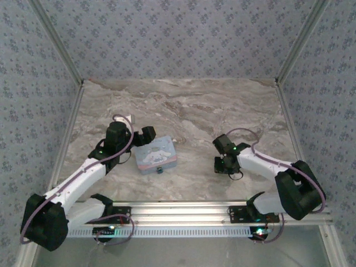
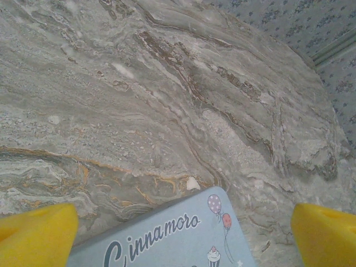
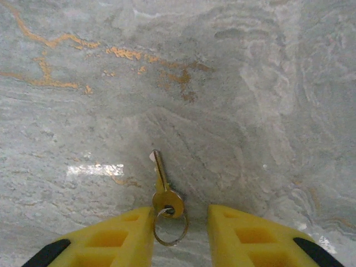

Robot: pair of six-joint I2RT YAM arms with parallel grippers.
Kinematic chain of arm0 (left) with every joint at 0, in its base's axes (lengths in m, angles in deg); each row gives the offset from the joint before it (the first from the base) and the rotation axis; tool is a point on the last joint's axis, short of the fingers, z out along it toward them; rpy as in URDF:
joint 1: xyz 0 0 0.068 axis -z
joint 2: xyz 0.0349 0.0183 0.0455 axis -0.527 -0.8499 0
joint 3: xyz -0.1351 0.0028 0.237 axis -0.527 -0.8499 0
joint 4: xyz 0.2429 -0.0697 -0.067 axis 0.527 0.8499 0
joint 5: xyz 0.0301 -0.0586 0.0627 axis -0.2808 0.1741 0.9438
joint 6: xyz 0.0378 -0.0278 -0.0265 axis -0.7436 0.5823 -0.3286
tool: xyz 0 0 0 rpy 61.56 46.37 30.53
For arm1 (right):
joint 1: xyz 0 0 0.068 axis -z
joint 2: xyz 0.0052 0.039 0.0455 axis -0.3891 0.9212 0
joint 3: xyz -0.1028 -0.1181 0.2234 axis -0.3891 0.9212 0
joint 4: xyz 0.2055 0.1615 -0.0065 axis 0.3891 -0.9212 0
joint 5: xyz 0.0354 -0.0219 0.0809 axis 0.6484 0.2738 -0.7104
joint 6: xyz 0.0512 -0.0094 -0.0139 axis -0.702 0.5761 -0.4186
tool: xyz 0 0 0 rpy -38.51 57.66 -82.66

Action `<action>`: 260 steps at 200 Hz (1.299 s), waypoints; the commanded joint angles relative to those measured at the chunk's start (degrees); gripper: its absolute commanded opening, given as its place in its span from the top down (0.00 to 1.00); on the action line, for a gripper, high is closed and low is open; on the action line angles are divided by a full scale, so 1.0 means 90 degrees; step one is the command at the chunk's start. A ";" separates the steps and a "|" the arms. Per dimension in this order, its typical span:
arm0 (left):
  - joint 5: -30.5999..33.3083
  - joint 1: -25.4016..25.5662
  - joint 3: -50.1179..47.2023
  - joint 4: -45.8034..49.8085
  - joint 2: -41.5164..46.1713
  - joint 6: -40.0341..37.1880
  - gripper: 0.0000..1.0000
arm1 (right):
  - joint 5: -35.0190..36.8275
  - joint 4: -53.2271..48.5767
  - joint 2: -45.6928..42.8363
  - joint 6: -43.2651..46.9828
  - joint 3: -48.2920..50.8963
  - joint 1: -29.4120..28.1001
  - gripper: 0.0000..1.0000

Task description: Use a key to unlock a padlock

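Observation:
A small brass key (image 3: 162, 186) with a wire ring (image 3: 170, 229) lies flat on the marble, its blade pointing away from me. My right gripper (image 3: 180, 233) is low over it, open. The key's round head sits between the yellow fingers, right against the left one (image 3: 119, 236), with a gap to the right one. The padlock (image 1: 160, 169), tiny and dark, hangs at the near edge of the pale blue tin (image 1: 156, 156). My left gripper (image 1: 146, 135) stands wide open just behind and left of the tin (image 2: 167, 239), touching nothing.
The marble table (image 1: 189, 105) is walled by patterned panels at the back and both sides. A metal rail (image 1: 189, 208) runs along the near edge by the arm bases. Bare marble lies between the tin and the right gripper (image 1: 225, 165).

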 commanded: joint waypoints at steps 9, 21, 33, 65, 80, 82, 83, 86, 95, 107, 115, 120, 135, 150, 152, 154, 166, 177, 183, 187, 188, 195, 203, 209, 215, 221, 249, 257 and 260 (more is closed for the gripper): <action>0.0068 0.0027 0.0211 0.0057 0.0013 0.0017 0.02 | 0.0007 -0.0072 0.0153 -0.0126 -0.0105 -0.0133 0.72; 0.0063 0.0030 0.0222 0.0071 0.0012 0.0019 0.02 | 0.0040 -0.0094 0.0147 -0.0130 -0.0144 -0.0152 0.74; 0.0066 0.0033 0.0222 0.0073 0.0014 0.0019 0.02 | 0.0084 -0.0216 0.0143 -0.0123 -0.0191 -0.0179 0.76; 0.0068 0.0035 0.0224 0.0091 0.0022 0.0009 0.02 | 0.0138 -0.0326 0.0097 -0.0116 -0.0241 -0.0234 0.83; 0.0068 0.0039 0.0222 0.0101 0.0032 0.0000 0.02 | 0.0145 -0.0321 0.0071 -0.0127 -0.0238 -0.0263 0.85; 0.0071 0.0040 0.0222 0.0101 0.0032 -0.0005 0.02 | 0.0146 -0.0327 0.0075 -0.0127 -0.0234 -0.0268 0.85; 0.0069 0.0040 0.0222 0.0101 0.0032 -0.0007 0.02 | 0.0146 -0.0332 0.0075 -0.0130 -0.0233 -0.0268 0.85; 0.0064 0.0040 0.0222 0.0101 0.0032 -0.0006 0.02 | 0.0158 -0.0329 0.0068 -0.0127 -0.0235 -0.0269 0.86; 0.0068 0.0037 0.0222 0.0106 0.0033 -0.0003 0.02 | 0.0171 -0.0336 0.0059 -0.0124 -0.0241 -0.0274 0.87; 0.0068 0.0030 0.0222 0.0108 0.0042 0.0000 0.02 | 0.0198 -0.0355 0.0036 -0.0131 -0.0235 -0.0298 0.89; 0.0064 0.0032 0.0230 0.0110 0.0047 -0.0010 0.02 | 0.0205 -0.0360 0.0012 -0.0135 -0.0233 -0.0299 0.90; 0.0068 0.0040 0.0231 0.0115 0.0052 -0.0010 0.02 | 0.0219 -0.0367 0.0005 -0.0140 -0.0242 -0.0298 0.90; 0.0061 0.0036 0.0240 0.0130 0.0062 -0.0031 0.02 | 0.0245 -0.0372 -0.0023 -0.0134 -0.0223 -0.0308 0.92; 0.0052 0.0036 0.0251 0.0149 0.0080 -0.0040 0.02 | 0.0258 -0.0342 -0.0093 -0.0139 -0.0190 -0.0308 0.95; 0.0049 0.0037 0.0248 0.0150 0.0081 -0.0044 0.02 | 0.0255 -0.0334 -0.0096 -0.0135 -0.0185 -0.0308 0.95; 0.0044 0.0040 0.0258 0.0150 0.0086 -0.0040 0.02 | 0.0261 -0.0330 -0.0106 -0.0129 -0.0184 -0.0308 0.95; 0.0013 0.0035 0.0269 0.0151 0.0113 -0.0046 0.02 | 0.0239 -0.0250 -0.0188 -0.0130 -0.0147 -0.0308 0.97; -0.0040 0.0040 0.0285 0.0152 0.0157 -0.0043 0.02 | 0.0130 -0.0153 -0.0300 -0.0123 -0.0100 -0.0305 0.99; -0.0075 0.0040 0.0298 0.0141 0.0178 -0.0037 0.02 | 0.0043 0.0035 -0.0371 -0.0122 -0.0063 -0.0303 1.00; -0.0108 0.0040 0.0308 0.0141 0.0193 -0.0016 0.02 | -0.0014 0.0149 -0.0428 -0.0118 -0.0035 -0.0299 1.00; -0.0118 0.0040 0.0313 0.0145 0.0191 -0.0013 0.02 | -0.0032 0.0174 -0.0440 -0.0121 -0.0031 -0.0298 1.00; -0.0191 0.0031 0.0342 0.0152 0.0216 0.0023 0.02 | -0.0110 0.0336 -0.0546 -0.0129 0.0015 -0.0296 1.00; -0.0302 0.0038 0.0373 0.0141 0.0227 0.0062 0.02 | -0.0187 0.0509 -0.0668 -0.0176 0.0064 -0.0285 1.00; -0.0416 0.0040 0.0403 0.0122 0.0237 0.0105 0.02 | -0.0261 0.0641 -0.0775 -0.0216 0.0089 -0.0286 1.00; -0.0511 0.0039 0.0438 0.0104 0.0245 0.0156 0.02 | -0.0319 0.0769 -0.0880 -0.0219 0.0120 -0.0277 1.00; -0.0627 0.0039 0.0474 0.0082 0.0247 0.0224 0.02 | -0.0386 0.0907 -0.0991 -0.0361 0.0150 -0.0279 1.00; -0.1117 0.0045 0.0569 -0.0288 0.0228 0.0727 0.04 | -0.0642 0.1640 -0.1611 -0.0790 0.0322 -0.0192 1.00; -0.1206 0.0074 0.0577 -0.0468 0.0218 0.0956 0.04 | -0.0699 0.1923 -0.1786 -0.0945 0.0391 -0.0163 1.00; -0.1232 0.0086 0.0576 -0.0540 0.0204 0.1062 0.05 | -0.0722 0.2035 -0.1856 -0.1005 0.0423 -0.0157 1.00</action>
